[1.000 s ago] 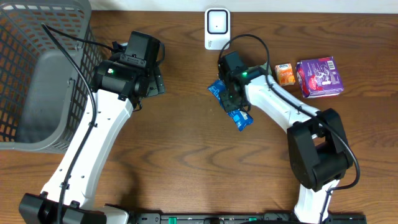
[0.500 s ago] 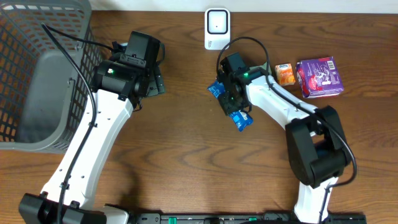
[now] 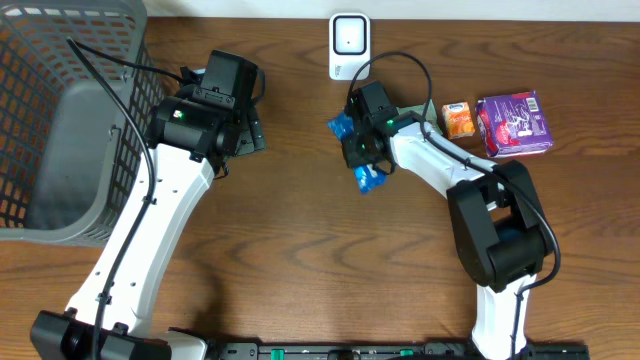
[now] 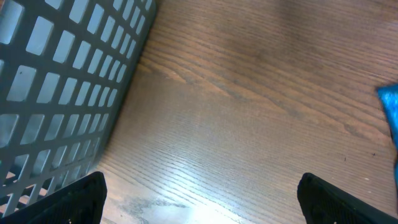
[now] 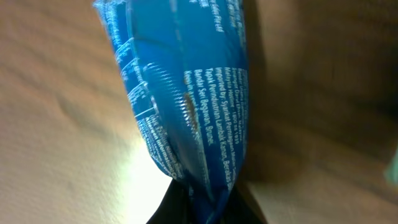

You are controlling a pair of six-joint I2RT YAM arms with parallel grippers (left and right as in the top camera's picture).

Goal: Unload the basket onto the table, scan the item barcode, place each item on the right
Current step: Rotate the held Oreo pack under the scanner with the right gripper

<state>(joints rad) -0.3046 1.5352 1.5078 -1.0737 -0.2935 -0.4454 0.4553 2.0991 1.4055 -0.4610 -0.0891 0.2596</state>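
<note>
- One blue packet (image 5: 186,93) is pinched in my right pincer (image 3: 360,152), near the worktop's (image 3: 300,270) middle.
- My left pincer (image 4: 199,190) stands wide open beside the basket (image 4: 56,93).

Counter (image 3: 300,260) of brown wood, smooth, with clear grain and a soft shine where light falls. Basket (image 3: 40,60) of grey plastic lattice, matt. Blue packet (image 5: 186,93) of thin plastic film, glossy and wrinkled, with fine white print. Scanner (image 3: 348,42) in smooth white plastic. Purple box (image 3: 513,123) seemingly of printed card, slightly glossy. Arm shells (image 3: 150,230) white and smooth, joints black and matt.
</note>
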